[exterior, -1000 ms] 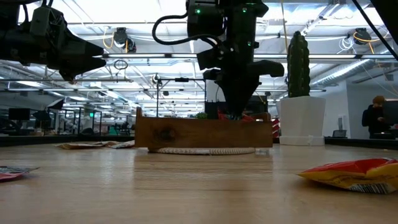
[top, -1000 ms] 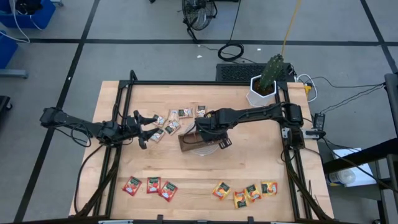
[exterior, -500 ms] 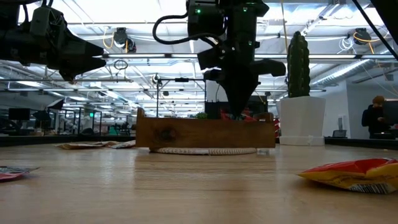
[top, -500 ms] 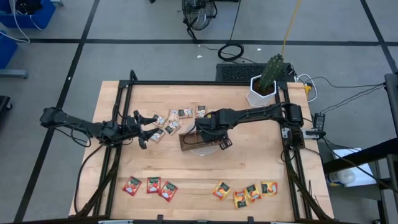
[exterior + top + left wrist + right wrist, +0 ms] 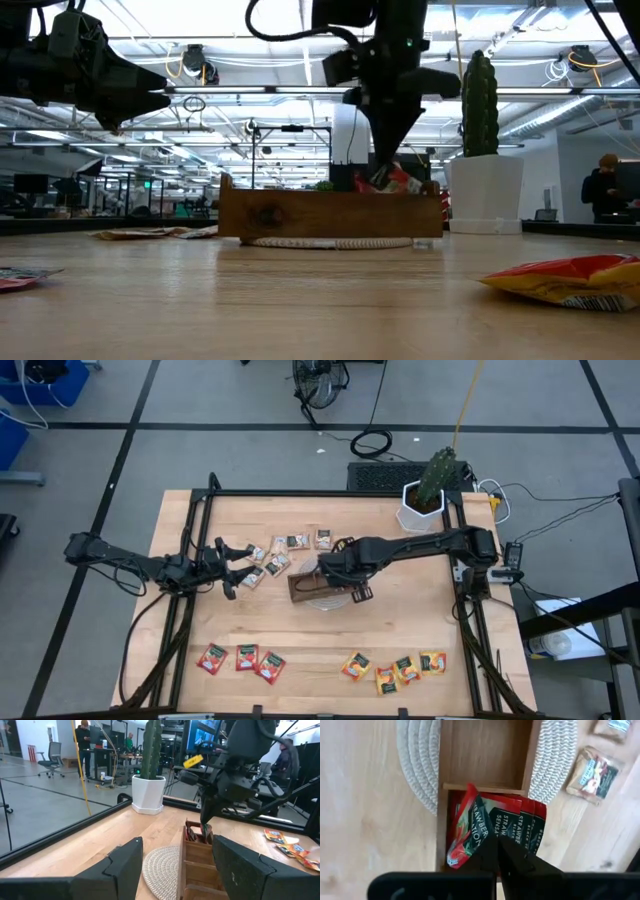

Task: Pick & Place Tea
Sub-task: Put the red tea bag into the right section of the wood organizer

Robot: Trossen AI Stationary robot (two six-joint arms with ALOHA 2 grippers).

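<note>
Change: right gripper (image 5: 385,178) has risen slightly above the wooden tray (image 5: 318,588) since the earlier frame, lifting a red tea sachet (image 5: 470,827) with it.
Right jaws: pressed on the red sachet's edge, over the tray's end compartment, where more red sachets (image 5: 527,822) stand.
Left gripper (image 5: 232,565): waits near the bench's left edge, jaws spread.
Other tea: beige sachets (image 5: 285,545) beside the tray; red sachets (image 5: 241,659) and orange-yellow sachets (image 5: 395,667) along the bench's front edge.
</note>
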